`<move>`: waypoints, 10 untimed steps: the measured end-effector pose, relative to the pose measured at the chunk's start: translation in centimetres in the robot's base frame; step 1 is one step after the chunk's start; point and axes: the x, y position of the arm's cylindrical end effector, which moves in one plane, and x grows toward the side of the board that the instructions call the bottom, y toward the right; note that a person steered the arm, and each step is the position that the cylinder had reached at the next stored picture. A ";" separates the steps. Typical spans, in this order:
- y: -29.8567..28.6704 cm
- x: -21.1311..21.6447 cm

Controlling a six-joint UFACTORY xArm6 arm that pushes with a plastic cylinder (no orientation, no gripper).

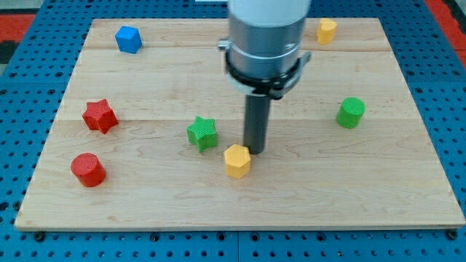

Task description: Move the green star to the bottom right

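Note:
The green star [202, 133] lies on the wooden board [328, 189], a little left of the middle. My tip [253, 151] is down on the board about a block's width to the star's right, apart from it. A yellow hexagonal block [237, 160] sits just below and left of my tip, very close to it or touching. The arm's grey body hides the board's upper middle.
A blue block [128, 38] at the top left. A red star [99, 116] and a red cylinder [88, 169] at the left. A yellow heart-shaped block [326, 30] at the top right. A green cylinder [351, 112] at the right.

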 end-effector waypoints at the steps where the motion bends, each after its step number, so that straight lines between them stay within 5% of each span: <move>1: -1.7 0.6; 2: -3.8 1.5; 3: -12.4 -0.6; 4: -12.0 -3.8; 6: 9.0 -2.1; 8: 4.1 -0.9; 9: 7.7 4.4; 10: 9.7 5.0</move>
